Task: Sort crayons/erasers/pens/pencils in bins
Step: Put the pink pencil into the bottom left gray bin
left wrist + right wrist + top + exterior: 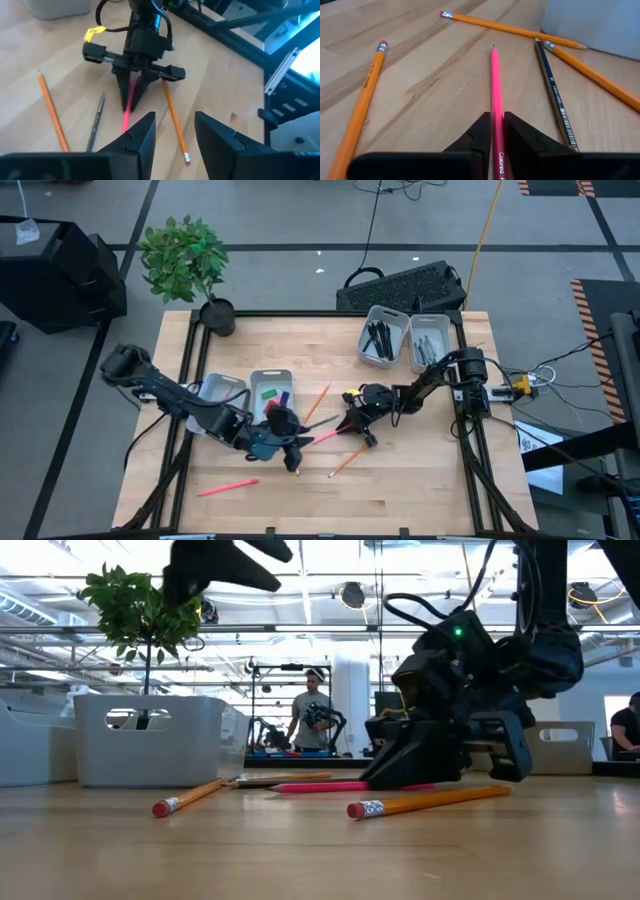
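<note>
My right gripper [495, 135] is shut on a pink pencil [493, 85] in the middle of the table; the high view shows it [347, 423] left of the right pair of bins [405, 338], one of which holds black pens [380, 340]. My left gripper [175, 132] stands open just left of it [298, 442], facing the right gripper [132, 92], with nothing between its fingers. Orange pencils [357, 110] [512, 30] and a dark pencil [555, 95] lie flat on the wood around the pink one. My right gripper pinches the pink pencil between its two fingers near its middle. The fingers slant down toward the table and point along the pencil. The pencil runs straight out ahead of them, almost level, its free tip [493, 49] low over the wood or on it.
The left pair of bins [222, 392] stands behind my left gripper, one holding a green eraser [268, 392]. Another pink pencil [228, 487] lies near the front left. A potted plant [190, 265] and a keyboard [405, 285] are at the far edge.
</note>
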You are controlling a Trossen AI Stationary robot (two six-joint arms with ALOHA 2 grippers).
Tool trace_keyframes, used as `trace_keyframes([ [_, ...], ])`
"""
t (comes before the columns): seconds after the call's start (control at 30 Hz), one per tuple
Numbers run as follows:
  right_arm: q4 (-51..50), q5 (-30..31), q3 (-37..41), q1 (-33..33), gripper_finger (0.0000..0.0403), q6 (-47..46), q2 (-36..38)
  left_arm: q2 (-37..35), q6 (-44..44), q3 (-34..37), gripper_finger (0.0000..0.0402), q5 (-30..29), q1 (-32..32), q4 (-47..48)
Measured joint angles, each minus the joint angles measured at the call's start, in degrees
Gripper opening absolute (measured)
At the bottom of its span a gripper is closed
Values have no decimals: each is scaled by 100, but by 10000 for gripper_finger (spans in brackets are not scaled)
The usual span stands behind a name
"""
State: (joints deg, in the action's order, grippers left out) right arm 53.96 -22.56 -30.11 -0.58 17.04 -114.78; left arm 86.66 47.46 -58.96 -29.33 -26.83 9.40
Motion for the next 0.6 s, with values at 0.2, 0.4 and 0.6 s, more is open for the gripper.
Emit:
trace_keyframes([
  [0.2, -174, -14, 0, -2, 53, 11, 9, 424, -294, -404, 139, 162, 196, 381],
  [0.4, -513, -21, -4, -2, 25, -72, 15, 1173, -556, -847, 138, 580, 336, 509],
  [0.6, -595, -2, -4, 0, 12, -113, 17, 2046, -1053, -1764, 139, 535, 474, 958],
])
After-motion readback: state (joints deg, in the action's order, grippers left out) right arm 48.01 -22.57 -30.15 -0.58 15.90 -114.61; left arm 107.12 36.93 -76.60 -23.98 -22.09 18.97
